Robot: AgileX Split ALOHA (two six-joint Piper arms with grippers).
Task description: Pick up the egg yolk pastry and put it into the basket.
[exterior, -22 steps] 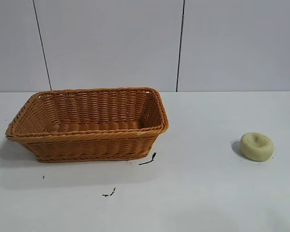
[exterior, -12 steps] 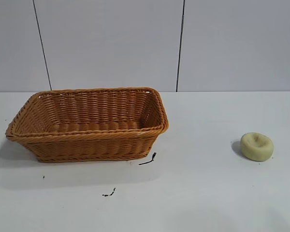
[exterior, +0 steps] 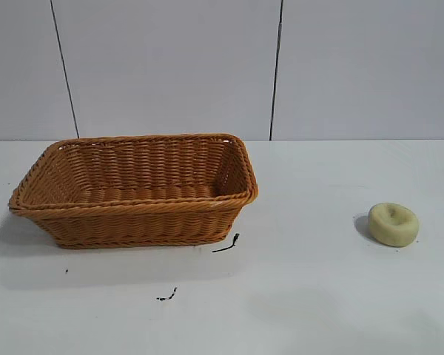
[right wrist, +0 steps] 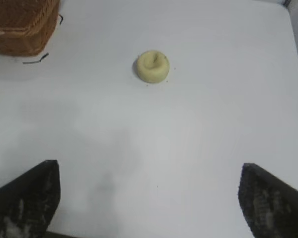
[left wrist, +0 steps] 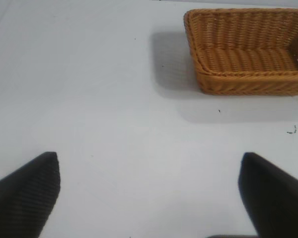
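Observation:
The egg yolk pastry (exterior: 393, 224), a small pale yellow bun with a dimple in its top, sits on the white table at the right. It also shows in the right wrist view (right wrist: 152, 66), well ahead of my right gripper (right wrist: 149, 171), which is open and empty over bare table. The orange-brown wicker basket (exterior: 133, 211) stands at the left, empty. In the left wrist view the basket (left wrist: 248, 82) lies far ahead of my left gripper (left wrist: 150, 163), which is open and empty. Neither gripper shows in the exterior view.
Two small black scraps lie on the table in front of the basket, one (exterior: 227, 244) by its right corner and one (exterior: 167, 296) nearer the front. A grey panelled wall stands behind the table.
A faint shadow on the table at the front, centre-right, has grown and shifted. The pastry and the basket have not moved.

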